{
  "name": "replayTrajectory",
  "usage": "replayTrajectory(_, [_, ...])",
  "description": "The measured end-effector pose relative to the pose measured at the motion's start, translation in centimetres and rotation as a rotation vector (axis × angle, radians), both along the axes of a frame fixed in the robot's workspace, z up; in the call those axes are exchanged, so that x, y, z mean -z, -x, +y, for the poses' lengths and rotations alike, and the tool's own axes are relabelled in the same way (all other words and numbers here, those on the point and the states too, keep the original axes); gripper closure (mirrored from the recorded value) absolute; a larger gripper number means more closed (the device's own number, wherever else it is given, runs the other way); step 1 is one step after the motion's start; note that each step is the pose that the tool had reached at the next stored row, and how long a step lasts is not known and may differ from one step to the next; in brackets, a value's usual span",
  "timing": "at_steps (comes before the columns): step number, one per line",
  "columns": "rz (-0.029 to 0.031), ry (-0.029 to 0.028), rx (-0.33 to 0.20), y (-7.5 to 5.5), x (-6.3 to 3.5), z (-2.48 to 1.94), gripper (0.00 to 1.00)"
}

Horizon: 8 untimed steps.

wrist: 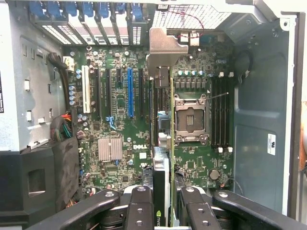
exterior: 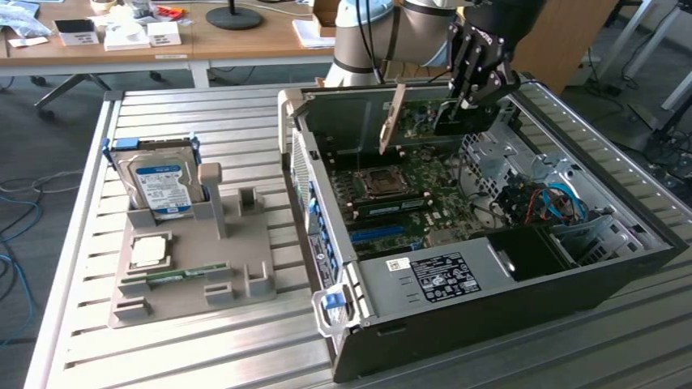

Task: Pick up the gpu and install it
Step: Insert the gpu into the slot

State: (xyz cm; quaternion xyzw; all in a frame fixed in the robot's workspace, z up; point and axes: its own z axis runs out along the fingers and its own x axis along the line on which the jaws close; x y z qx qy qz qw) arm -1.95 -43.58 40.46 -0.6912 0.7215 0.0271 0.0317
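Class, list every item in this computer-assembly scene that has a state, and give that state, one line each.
gpu: gripped on edge, hanging over the motherboard, not seated.
end effector: shut on the gpu.
computer case: on its side, panel off.
processor socket: empty.
hard drive: upright in the grey holder.
memory stick: standing on its long edge in the grey holder.

Slatted metal table (exterior: 216, 348), wooden desk (exterior: 216, 42) behind — grey floor (exterior: 54, 154), loose blue cables (exterior: 22, 212)
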Motion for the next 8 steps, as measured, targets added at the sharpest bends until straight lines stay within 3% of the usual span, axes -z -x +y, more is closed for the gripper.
replayTrajectory(8, [0.0001, 0.0001, 0.000, 0.00, 0.13, 0.00, 0.73])
